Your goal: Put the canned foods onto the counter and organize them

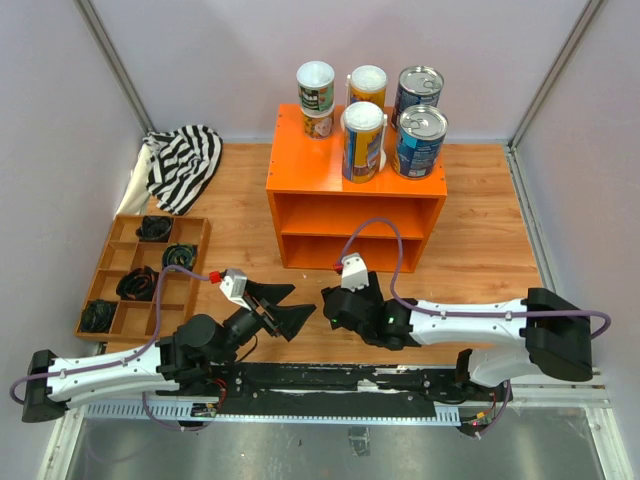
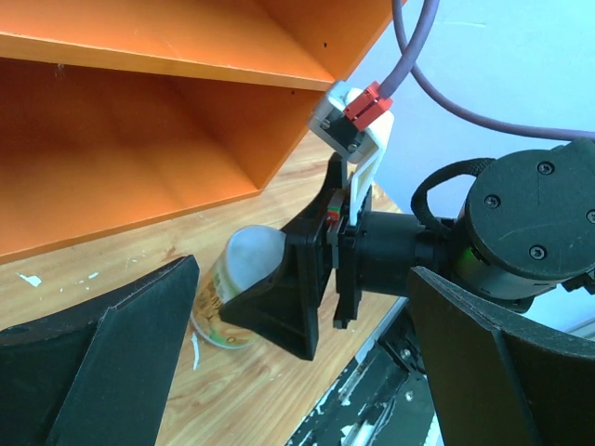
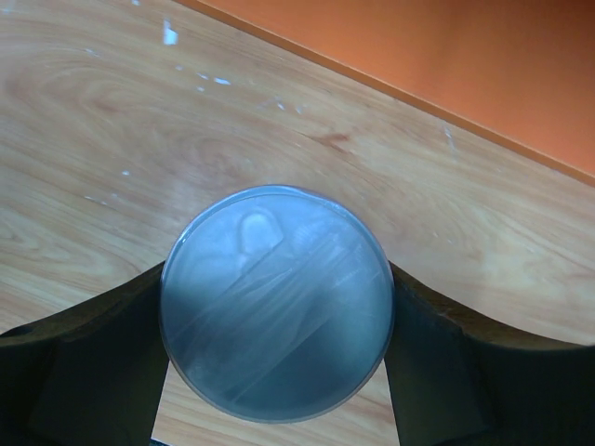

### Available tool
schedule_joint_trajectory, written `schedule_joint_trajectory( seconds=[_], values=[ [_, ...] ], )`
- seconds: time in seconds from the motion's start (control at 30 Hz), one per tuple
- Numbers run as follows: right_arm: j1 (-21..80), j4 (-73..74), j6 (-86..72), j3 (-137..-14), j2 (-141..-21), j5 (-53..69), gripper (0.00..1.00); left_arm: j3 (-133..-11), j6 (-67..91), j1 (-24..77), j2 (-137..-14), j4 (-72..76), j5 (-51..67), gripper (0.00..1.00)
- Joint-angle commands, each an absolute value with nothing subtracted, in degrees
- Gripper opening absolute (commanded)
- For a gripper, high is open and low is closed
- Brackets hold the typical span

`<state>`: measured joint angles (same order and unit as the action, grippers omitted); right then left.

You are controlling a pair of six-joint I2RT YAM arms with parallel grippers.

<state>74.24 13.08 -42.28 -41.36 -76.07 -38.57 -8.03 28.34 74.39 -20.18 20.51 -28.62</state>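
Left hand spread wide, right hand gripping a small tin

My left hand (image 1: 293, 305) is hovering fully spread and holding nothing, just beside my right hand (image 1: 335, 308). My right hand is pressing its fingers against both sides of a small white-lidded tin (image 3: 276, 302), which is held tilted just above the wooden tabletop (image 1: 240, 230). Ahead of both hands, the orange unit (image 1: 355, 215) is carrying the other tins (image 1: 363, 140) grouped on its flat top.

A robot test cell in a lab

A left arm (image 1: 110, 370) and a right arm (image 1: 480, 320) are bolted to a rail (image 1: 300, 378) on a wooden table (image 1: 480, 240). Plain lilac panels (image 1: 220, 60) on metal posts (image 1: 112, 60) close in beyond and beside them, and purple cables (image 1: 371, 223) trail from both wrists.
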Motion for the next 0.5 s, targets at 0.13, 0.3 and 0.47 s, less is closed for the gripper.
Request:
schedule_joint_trajectory(
  seconds=[0.13, 0.3, 0.47],
  values=[
    [73.78, -2.38, -34.25, -44.47, -81.22, -34.58, 0.37, -4.91, 28.74, 74.88, -15.96, 20.13, -29.46, 0.99],
    [72.70, -7.16, -33.38, -42.89, -84.97, -31.62, 0.53, -4.75, 28.70, 74.88, -16.62, 20.93, -31.29, 0.99],
    [72.75, -10.31, -31.84, -41.65, -87.86, -29.66, 0.80, -4.52, 29.26, 75.04, -19.14, 23.26, -32.88, 0.99]
  ],
)
